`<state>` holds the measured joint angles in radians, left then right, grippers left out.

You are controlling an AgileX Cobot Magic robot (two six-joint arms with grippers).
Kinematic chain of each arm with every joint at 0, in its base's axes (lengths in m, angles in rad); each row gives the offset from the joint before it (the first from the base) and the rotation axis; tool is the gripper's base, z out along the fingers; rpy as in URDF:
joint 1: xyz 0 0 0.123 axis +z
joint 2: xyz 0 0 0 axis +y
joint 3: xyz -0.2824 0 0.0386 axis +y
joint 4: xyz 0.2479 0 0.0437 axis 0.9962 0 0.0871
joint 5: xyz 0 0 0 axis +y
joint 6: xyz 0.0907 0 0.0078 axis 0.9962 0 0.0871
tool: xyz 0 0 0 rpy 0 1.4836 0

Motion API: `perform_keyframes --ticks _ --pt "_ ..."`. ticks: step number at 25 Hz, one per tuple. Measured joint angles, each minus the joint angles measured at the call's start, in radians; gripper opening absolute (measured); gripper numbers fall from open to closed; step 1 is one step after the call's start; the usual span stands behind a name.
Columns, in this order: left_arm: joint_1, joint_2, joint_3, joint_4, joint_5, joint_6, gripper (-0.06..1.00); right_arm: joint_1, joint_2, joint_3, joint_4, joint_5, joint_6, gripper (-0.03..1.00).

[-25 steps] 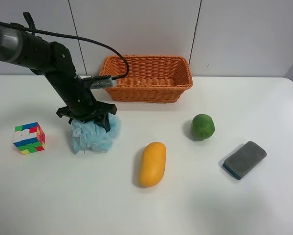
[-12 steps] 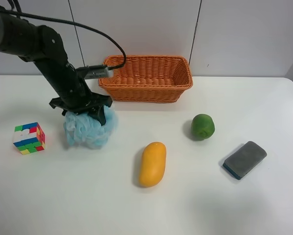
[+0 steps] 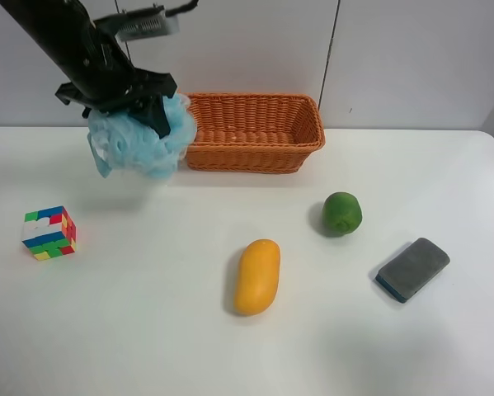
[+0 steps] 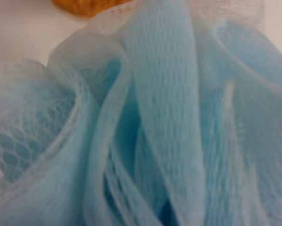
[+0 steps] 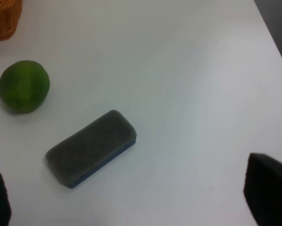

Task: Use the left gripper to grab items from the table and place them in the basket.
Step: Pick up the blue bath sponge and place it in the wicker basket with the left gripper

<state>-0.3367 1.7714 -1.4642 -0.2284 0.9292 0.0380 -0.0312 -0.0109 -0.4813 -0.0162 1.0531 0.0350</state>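
Observation:
My left gripper is shut on the light-blue bath pouf and holds it in the air, just beside the left end of the wicker basket. The pouf's mesh fills the left wrist view and hides the fingers there. On the white table lie the puzzle cube, the mango, the green fruit and the grey sponge. My right gripper is open, short of the sponge and the green fruit.
The basket stands at the table's back edge against a pale wall. A basket corner shows in the right wrist view, and a bit of basket in the left wrist view. The right arm is out of the exterior high view.
My left gripper has lifted the pouf off the table and carried it straight up, level with the basket's left end. The other items have not moved.

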Motion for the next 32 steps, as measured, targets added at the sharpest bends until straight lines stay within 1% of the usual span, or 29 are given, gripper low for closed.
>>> perform_keyframes --ticks 2,7,12,18,22,27,32 --pt "0.0 0.018 -0.084 0.011 0.043 -0.006 0.52 0.0 0.0 0.0 0.0 0.0 0.0 0.99" --pt "0.0 0.119 -0.291 0.02 0.091 -0.007 0.52 0.0 0.0 0.0 0.0 0.0 0.0 0.99" --pt "0.0 0.258 -0.477 0.005 0.095 0.006 0.51 0.0 0.0 0.0 0.0 0.0 0.0 0.99" --pt "0.0 0.414 -0.661 -0.057 0.071 0.061 0.51 0.0 0.0 0.0 0.0 0.0 0.0 0.99" --pt "0.0 0.492 -0.708 -0.102 0.008 0.113 0.51 0.0 0.0 0.0 0.0 0.0 0.0 0.99" --pt "0.0 0.558 -0.709 -0.143 -0.096 0.178 0.51 0.0 0.0 0.0 0.0 0.0 0.0 0.99" --pt "0.0 0.618 -0.709 -0.169 -0.175 0.249 0.51 0.0 0.0 0.0 0.0 0.0 0.0 0.99"
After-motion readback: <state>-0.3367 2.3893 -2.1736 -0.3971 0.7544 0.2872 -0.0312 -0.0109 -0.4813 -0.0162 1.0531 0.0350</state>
